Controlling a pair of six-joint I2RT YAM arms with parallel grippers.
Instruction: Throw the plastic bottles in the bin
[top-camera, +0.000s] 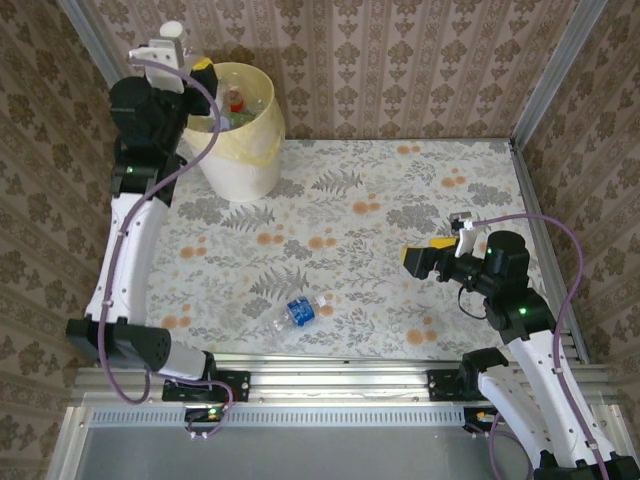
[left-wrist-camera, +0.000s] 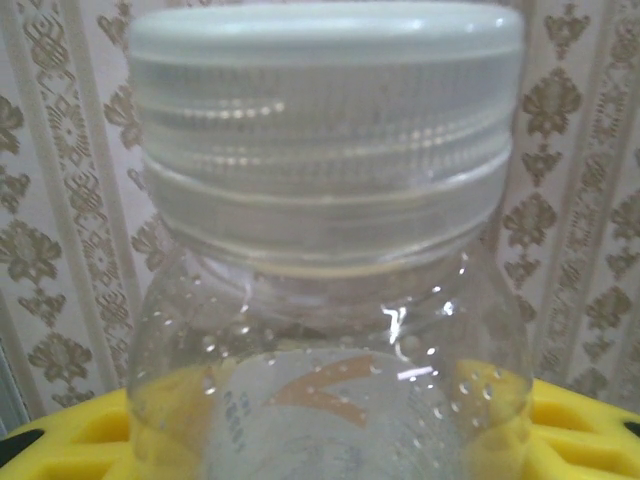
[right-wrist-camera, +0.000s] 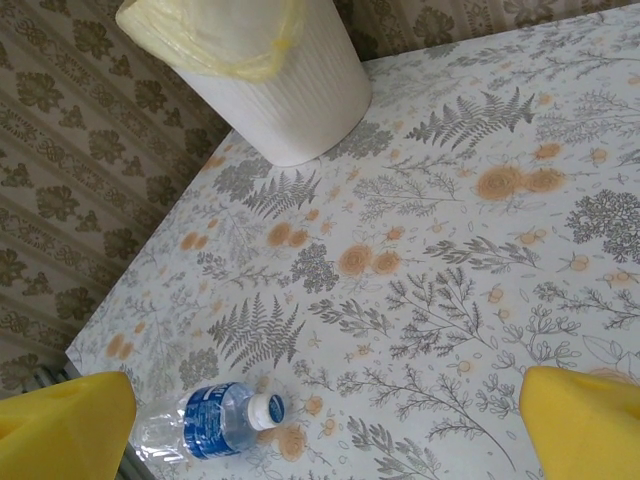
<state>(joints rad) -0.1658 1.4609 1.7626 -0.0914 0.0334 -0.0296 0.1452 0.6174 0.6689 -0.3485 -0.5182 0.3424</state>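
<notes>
Two claws, 2 jobs. On the left, my left claw (top-camera: 190, 62) is up high, just beside the bin's rim, and it's clamped on a clear bottle (left-wrist-camera: 325, 200) w/ a white cap. I hold it low on its body, cap up, so my yellow pads (left-wrist-camera: 85, 440) hug both sides & it can't slip out. I think it's not quite over the hole yet, so I should not let go here. Next comes the bin (top-camera: 245, 160), tall & white, at the far left of the table (top-camera: 400, 200). Its bag is folded over the rim so it stays put. Some bottles are already in there, e.g. one w/ a red cap (top-camera: 235, 98). In the middle, near my side of the table, a blue-label bottle (top-camera: 298, 312) lies flat on its side, well apart from the bin. It's round, so it may roll if bumped. On the right, my right claw (top-camera: 415, 260) hangs over the table w/ its fingers wide apart and nothing in them. I guess it's open like that to be ready for the blue-label one, which it looks down at.
</notes>
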